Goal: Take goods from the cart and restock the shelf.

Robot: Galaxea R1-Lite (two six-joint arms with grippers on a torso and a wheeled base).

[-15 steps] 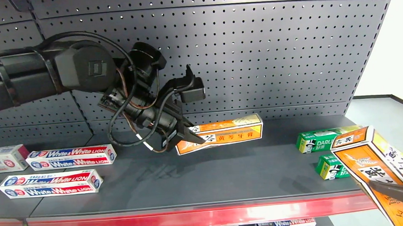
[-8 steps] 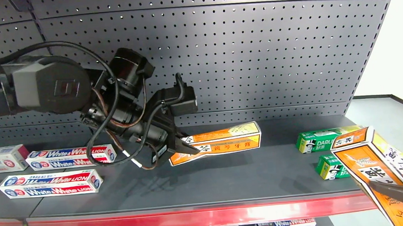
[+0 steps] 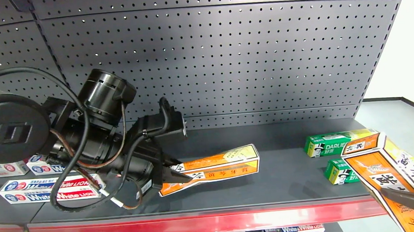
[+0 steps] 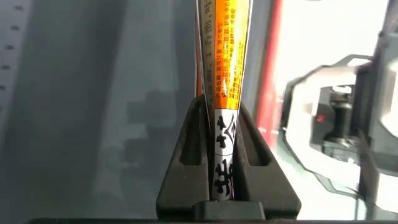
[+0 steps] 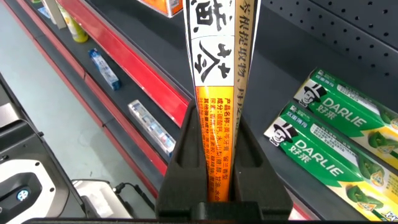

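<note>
1. Left gripper (image 3: 176,173): clamped on one short end of an orange box (image 3: 214,164). The left wrist view shows both fingers pressed flat against the box's broad faces.
2. Governing relation: in the head view the orange box projects from the left gripper toward 2 o'clock. Its long axis runs 8 to 2 o'clock, skewed against the back panel (image 3: 262,72), which runs 9 to 3.
3. Position: the box hangs low over the middle of the shelf deck (image 3: 270,188), nearer the red front lip (image 3: 207,223) than the back panel. Its gripped end appears lowest, but contact with the deck cannot be confirmed.
4. Right gripper (image 3: 411,200): closed on a second orange box (image 3: 378,169), at 4 o'clock in the head view, off the deck's front corner. Its long axis runs 11 to 5 o'clock.
5. Neighbours: the green boxes (image 3: 334,141) lie at 3 o'clock of the orange box, well apart. The white boxes (image 3: 33,190) lie at 9 o'clock, partly behind the left arm.
6. Assessment: the left arm is the nearer to the open middle bay, so setting down its box is judged the step in hand. The move calls for turning the axis to the 9-to-3 line and lowering it flat before letting go. Risk: released while tilted, the box may land askew.
</note>
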